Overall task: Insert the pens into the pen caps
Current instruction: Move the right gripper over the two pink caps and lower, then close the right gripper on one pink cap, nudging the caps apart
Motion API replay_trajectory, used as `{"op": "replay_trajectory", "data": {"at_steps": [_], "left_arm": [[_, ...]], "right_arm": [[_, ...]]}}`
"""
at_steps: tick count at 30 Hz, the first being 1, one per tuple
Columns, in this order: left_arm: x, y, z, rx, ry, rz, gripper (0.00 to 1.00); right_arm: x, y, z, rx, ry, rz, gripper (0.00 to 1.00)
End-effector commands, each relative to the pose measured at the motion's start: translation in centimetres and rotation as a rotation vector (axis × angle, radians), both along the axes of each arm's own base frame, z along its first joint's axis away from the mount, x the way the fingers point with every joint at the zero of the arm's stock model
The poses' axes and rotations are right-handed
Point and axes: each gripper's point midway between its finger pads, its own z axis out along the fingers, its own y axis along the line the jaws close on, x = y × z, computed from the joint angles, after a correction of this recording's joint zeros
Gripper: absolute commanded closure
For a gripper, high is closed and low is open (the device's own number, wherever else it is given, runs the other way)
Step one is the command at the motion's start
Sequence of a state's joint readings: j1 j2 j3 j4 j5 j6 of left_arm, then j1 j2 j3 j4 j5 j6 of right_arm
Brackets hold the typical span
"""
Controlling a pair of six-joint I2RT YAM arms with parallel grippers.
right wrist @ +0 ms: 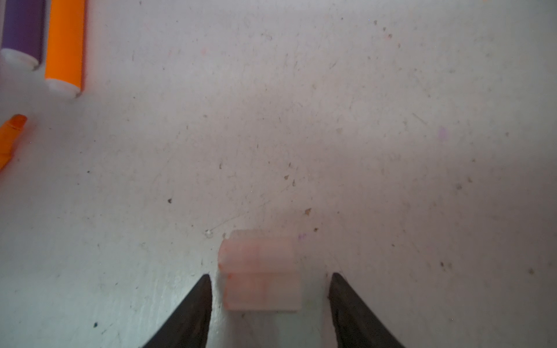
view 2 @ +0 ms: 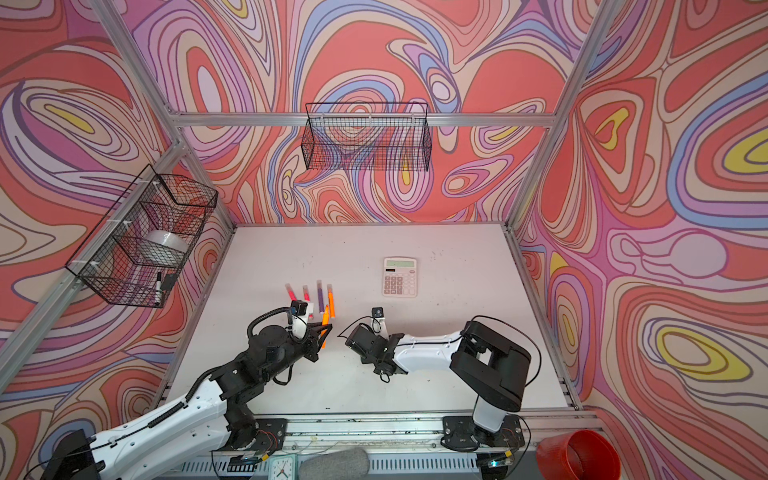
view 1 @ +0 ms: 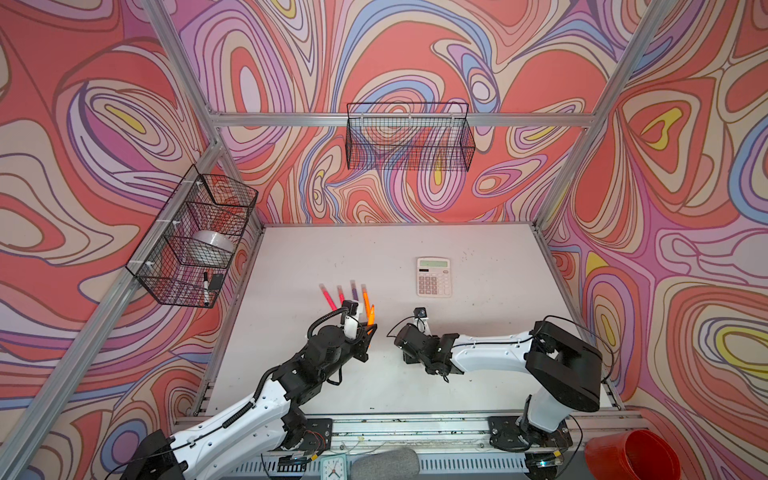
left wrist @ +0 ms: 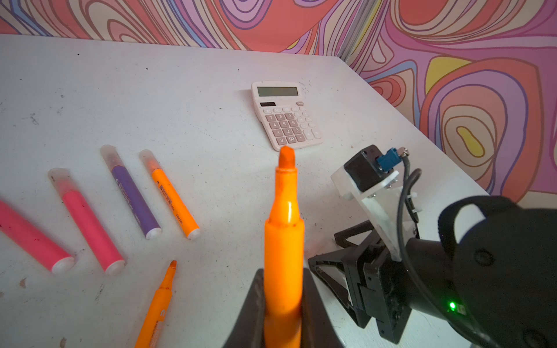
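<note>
Between the jaws of my left gripper (left wrist: pixel 283 272): one orange pen (left wrist: pixel 284 229), clamped; right gripper (right wrist: pixel 269 275) spread astride one pen cap (right wrist: pixel 259 262) (lying on the table (right wrist: pixel 391 120)).

The left end effector (left wrist: pixel 283 272) grips an uncapped orange pen (left wrist: pixel 283 217)

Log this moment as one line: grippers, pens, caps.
left gripper: shut on orange pen, uncapped | right gripper: jaws open around loose cap on table | capped pens: four | spare orange pen: uncapped

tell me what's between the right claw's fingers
A pale pink cap lies on the table between the right claw's open fingers, a bare gap on each side. The right wrist view shows it.
</note>
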State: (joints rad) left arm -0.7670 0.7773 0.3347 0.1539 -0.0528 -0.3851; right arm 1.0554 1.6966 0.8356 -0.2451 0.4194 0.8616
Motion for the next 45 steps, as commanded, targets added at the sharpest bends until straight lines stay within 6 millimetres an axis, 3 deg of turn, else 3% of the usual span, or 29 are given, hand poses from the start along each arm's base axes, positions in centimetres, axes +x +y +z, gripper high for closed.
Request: {"op": "replay_trajectory", "data": {"at_steps": [1,8,20,28,36,41,45], "left_arm": [[0.1,-0.3,0.3,-0.009,-0.019,-0.008,1.00],[0.2,-0.4,0.3,-0.008,-0.011,-0.005,1.00],[0.2,-0.3,0.5,-0.018,-0.016,-0.002,1.00],[0.1,-0.6,0.3,-0.029,-0.006,-0.012,1.00],[-0.4,0.0,0.3,-0.037,-0.006,-0.008,1.00],[-0.6,0.3,0.0,-0.042,-0.009,0.000,1.00],[-0.7,0.3,0.0,-0.038,-0.005,-0.002,1.00]], "right_arm": [[-0.1,-1.1,-0.3,-0.049,-0.003,-0.018,0.39],[-1.0,-3.0,-0.3,-0.068,-0.002,-0.030,0.48],[-1.8,-6.5,0.7,-0.122,-0.034,-0.085,0.55],[-1.6,-4.1,1.8,0.048,-0.040,-0.069,0.58],[-0.7,-4.8,0.5,0.078,-0.031,-0.135,0.53],[0.2,-5.1,-0.3,0.065,-0.020,-0.157,0.55],[1.0,-4.8,-1.0,0.053,0.012,-0.163,0.62]]}}
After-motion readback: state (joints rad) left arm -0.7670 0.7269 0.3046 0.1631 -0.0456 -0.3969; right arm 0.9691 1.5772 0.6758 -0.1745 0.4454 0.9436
